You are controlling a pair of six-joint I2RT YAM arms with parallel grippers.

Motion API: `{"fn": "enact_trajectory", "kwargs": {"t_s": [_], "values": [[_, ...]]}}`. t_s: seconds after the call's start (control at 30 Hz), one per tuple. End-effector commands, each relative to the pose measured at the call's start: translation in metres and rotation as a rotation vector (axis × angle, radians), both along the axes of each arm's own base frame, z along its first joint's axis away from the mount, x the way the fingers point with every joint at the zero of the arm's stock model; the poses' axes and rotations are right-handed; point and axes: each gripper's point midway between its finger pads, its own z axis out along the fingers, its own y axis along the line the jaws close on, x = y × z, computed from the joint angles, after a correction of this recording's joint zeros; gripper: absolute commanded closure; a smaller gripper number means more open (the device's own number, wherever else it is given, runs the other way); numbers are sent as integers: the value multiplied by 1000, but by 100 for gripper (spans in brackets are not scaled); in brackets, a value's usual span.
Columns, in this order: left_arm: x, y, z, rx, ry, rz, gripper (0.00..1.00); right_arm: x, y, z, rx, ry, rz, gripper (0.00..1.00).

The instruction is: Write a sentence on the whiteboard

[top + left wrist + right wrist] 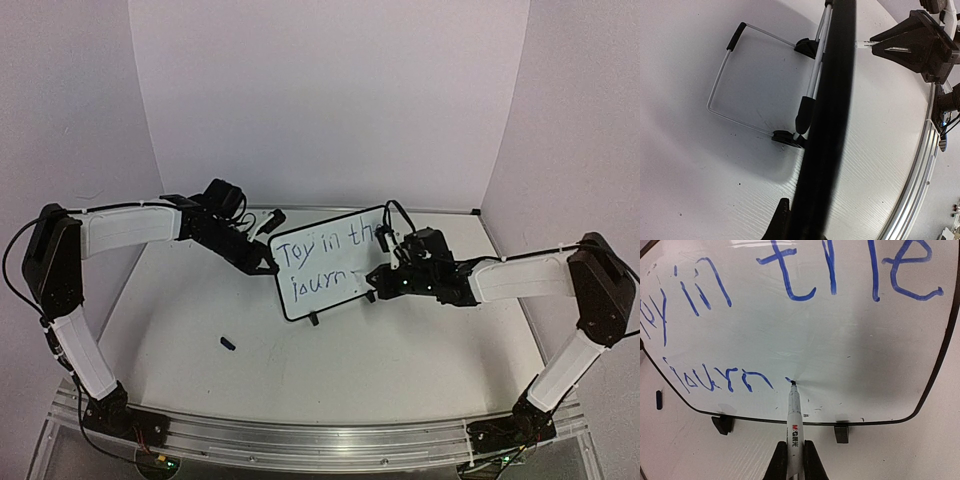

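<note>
The whiteboard (335, 262) stands upright on two small black feet at mid-table. The sentence (320, 248) on it is in blue and reads "Toy in the" over "journ". My left gripper (266, 263) is shut on the board's left edge. In the left wrist view the black frame (832, 115) runs up from between the fingers (777, 222). My right gripper (794, 452) is shut on a slim white marker (794, 422). Its tip touches the whiteboard (850, 340) just right of "journ", on the sentence's second line.
A small dark blue cap (228, 343) lies on the table left of the board, also seen as a dark cap (658, 399) in the right wrist view. A wire stand (720, 95) props the board from behind. White walls enclose the back and sides.
</note>
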Motion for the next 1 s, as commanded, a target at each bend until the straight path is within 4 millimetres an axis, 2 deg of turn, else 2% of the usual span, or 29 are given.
{"fn": "enact_trajectory", "kwargs": {"t_s": [0.0, 0.23, 0.4, 0.57, 0.97], "values": [[-2, 9, -28, 111, 26, 12, 100, 14, -4, 33, 35, -74, -48, 100], [-3, 8, -28, 110, 26, 11, 100, 14, -3, 46, 50, -99, -38, 100], [-3, 8, -29, 113, 29, 10, 100, 12, 4, 48, 62, -97, 5, 100], [-3, 8, -29, 114, 28, 9, 100, 10, 13, 38, 67, -65, 48, 100], [-3, 7, -30, 113, 30, 7, 100, 2, 12, 3, 44, 22, 48, 100]]}}
